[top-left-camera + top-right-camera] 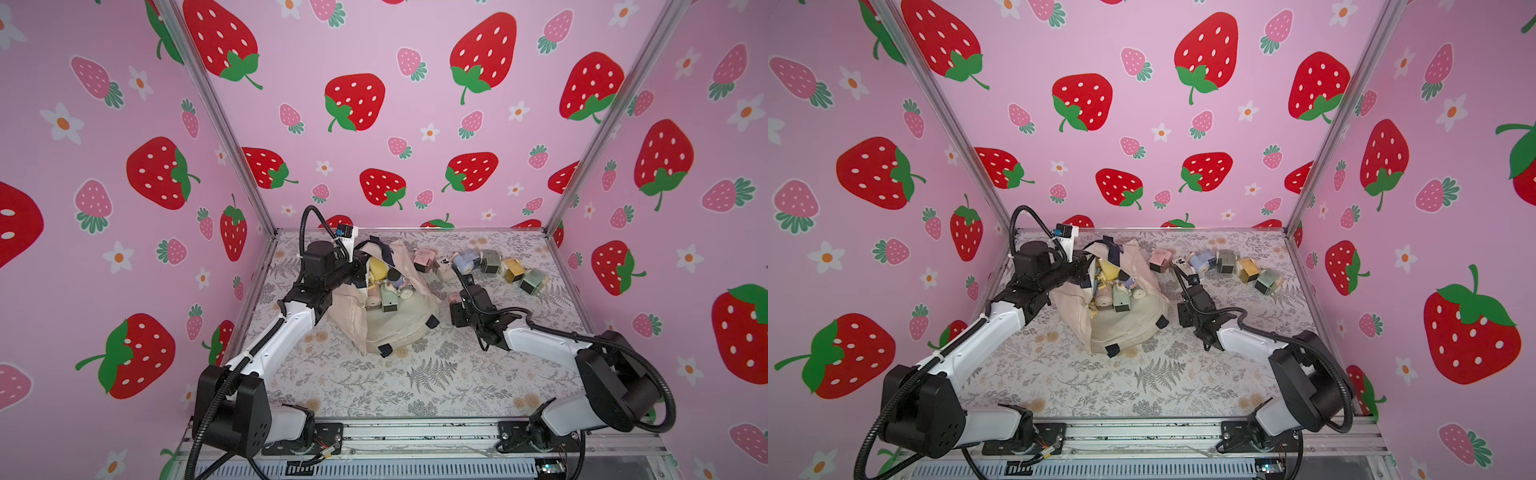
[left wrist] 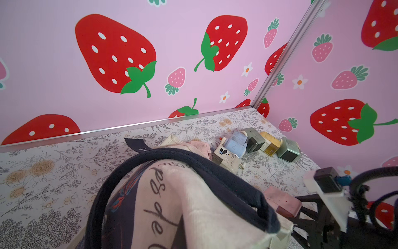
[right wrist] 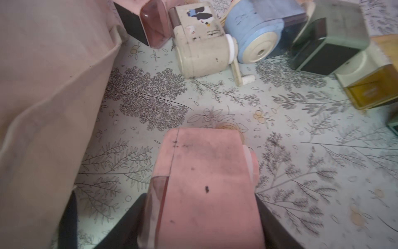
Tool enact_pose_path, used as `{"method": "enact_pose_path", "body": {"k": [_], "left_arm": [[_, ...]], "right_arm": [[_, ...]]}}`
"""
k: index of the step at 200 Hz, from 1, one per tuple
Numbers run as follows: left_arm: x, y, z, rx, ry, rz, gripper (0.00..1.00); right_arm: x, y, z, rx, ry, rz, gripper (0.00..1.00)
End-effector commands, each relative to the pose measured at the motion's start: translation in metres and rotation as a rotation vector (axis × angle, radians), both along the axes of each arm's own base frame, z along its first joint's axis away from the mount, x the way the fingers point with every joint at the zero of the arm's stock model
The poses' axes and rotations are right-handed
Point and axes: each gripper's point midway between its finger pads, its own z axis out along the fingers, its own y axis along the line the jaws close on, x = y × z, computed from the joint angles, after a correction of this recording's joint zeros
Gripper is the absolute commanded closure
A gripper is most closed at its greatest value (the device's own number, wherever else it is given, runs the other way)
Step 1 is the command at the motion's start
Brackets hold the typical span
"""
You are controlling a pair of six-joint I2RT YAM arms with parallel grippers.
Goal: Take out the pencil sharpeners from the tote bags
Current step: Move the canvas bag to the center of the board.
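Our left hand [image 1: 362, 261] pinches the tote [image 1: 399, 328], our right hand [image 3: 200, 204] clamps a sharpener [image 3: 206, 163]; slipping cloth could close the tote.

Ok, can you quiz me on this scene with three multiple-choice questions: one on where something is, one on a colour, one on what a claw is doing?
1. Where is the row of sharpeners already out?
A. at the back of the table, right of the tote bag
B. at the front edge
C. left of the bag

2. What colour is the sharpener in the right claw?
A. blue
B. yellow
C. pink

3. The left claw is:
A. open over bare table
B. shut on the bag
C. holding a sharpener

Answers: 1 A, both top views show them there; 2 C, its pink body fills the right wrist view; 3 B, it is closed at the bag's raised rim.
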Motion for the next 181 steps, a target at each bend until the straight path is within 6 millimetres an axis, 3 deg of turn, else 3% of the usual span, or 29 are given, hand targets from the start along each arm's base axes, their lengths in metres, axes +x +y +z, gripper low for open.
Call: {"method": "enact_pose_path", "body": {"k": [1,30,92,115,141,181], "left_arm": [[-0.008,0.006,0.067,-0.042,-0.224,0.021,1.0],[-0.008,0.018,0.069,-0.029,-0.237,0.085,1.0],[-0.015,0.047,0.072,-0.036,-0.246,0.218,1.0],[-0.016,0.059,0.072,-0.03,-0.258,0.282,1.0],[-0.014,0.059,0.072,-0.036,-0.259,0.279,1.0],[-0.005,0.05,0.067,-0.029,-0.225,0.239,1.0]], "right_arm": [[0.016,0.036,0.017,0.133,-0.034,0.058,0.35],[0.018,0.068,0.014,0.151,-0.019,0.121,0.35],[0.015,0.155,0.03,0.208,-0.013,0.306,0.35],[0.021,0.175,0.032,0.199,-0.026,0.341,0.35],[0.028,0.175,0.032,0.16,-0.044,0.331,0.35],[0.041,0.127,0.042,0.053,-0.119,0.195,0.35]]}}
